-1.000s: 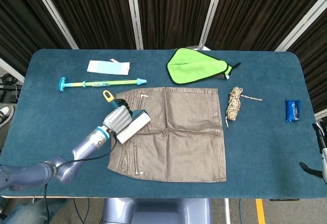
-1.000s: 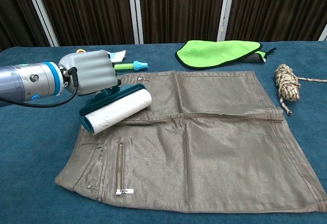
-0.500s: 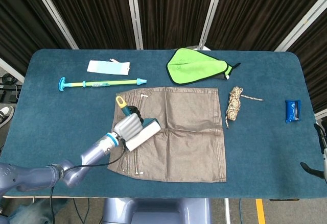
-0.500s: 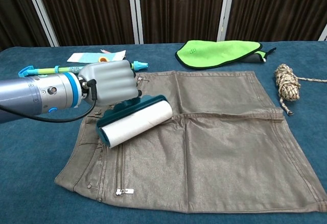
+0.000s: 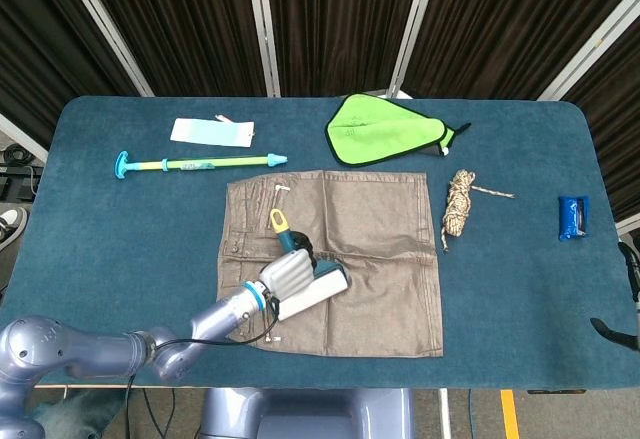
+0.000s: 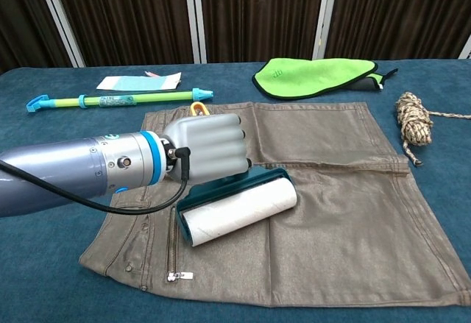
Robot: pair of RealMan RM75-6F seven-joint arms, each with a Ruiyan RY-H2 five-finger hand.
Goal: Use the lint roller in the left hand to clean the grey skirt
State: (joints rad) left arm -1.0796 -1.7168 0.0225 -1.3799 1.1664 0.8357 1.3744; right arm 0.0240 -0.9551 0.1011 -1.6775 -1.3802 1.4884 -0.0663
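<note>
The grey skirt [image 5: 370,229] [image 6: 331,190] lies flat in the middle of the blue table. My left hand [image 5: 289,274] [image 6: 207,148] grips the lint roller's handle, whose yellow end [image 5: 278,221] sticks out behind the fist. The white roller [image 5: 314,293] [image 6: 237,211], in its teal frame, rests on the skirt's lower left part, near the zipper [image 6: 173,253]. Only part of my right hand [image 5: 628,294] shows at the right edge of the head view, a dark finger reaching left into the frame.
A green cloth [image 5: 385,130] [image 6: 316,75] lies behind the skirt. A rope bundle [image 5: 459,204] [image 6: 413,119] sits to its right, a blue packet [image 5: 572,215] farther right. A long teal-and-yellow stick [image 5: 195,164] [image 6: 110,101] and a white card [image 5: 211,132] lie at back left.
My left hand has carried the roller from the skirt's upper left edge toward me and to the right, across the fabric to its lower left part. The right hand has stayed put.
</note>
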